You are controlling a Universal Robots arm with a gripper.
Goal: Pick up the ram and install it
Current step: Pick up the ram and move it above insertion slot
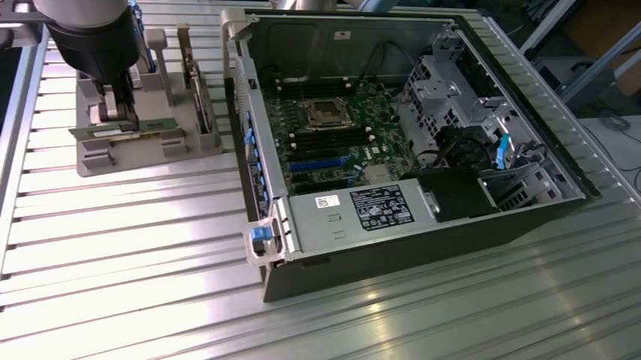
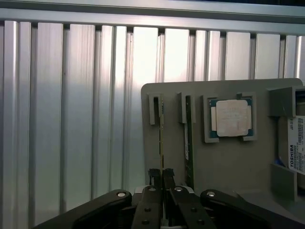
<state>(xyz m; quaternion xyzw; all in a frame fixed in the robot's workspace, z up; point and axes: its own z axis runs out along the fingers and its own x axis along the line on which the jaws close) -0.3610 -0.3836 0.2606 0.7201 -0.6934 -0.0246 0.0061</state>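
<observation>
From my station I saw an open computer case (image 1: 401, 259) lying on the ribbed metal tabletop (image 1: 120, 247). Its motherboard (image 1: 341, 142) faced up, with a labelled power supply (image 1: 350, 214) beside it. Apart from the case, toward the exterior view's left, stood a grey holder (image 1: 140, 146). It carried a square silver CPU chip (image 2: 232, 118) in a recess, with a white-labelled hard drive (image 2: 296, 143) near it.

We have little room around the gripper (image 2: 162, 177). Its fingers pinch the ram (image 2: 162, 133) in the grey holder (image 2: 224, 167), and a second stick (image 2: 189, 143) stands just beside it. The ribbed table (image 1: 120, 247) gives us only a narrow gap between the holder and the computer case (image 1: 401, 255). Inside the case, the drive cage (image 1: 451, 82), cables (image 1: 466, 146) and power supply (image 1: 346, 217) crowd the board (image 1: 341, 142).
</observation>
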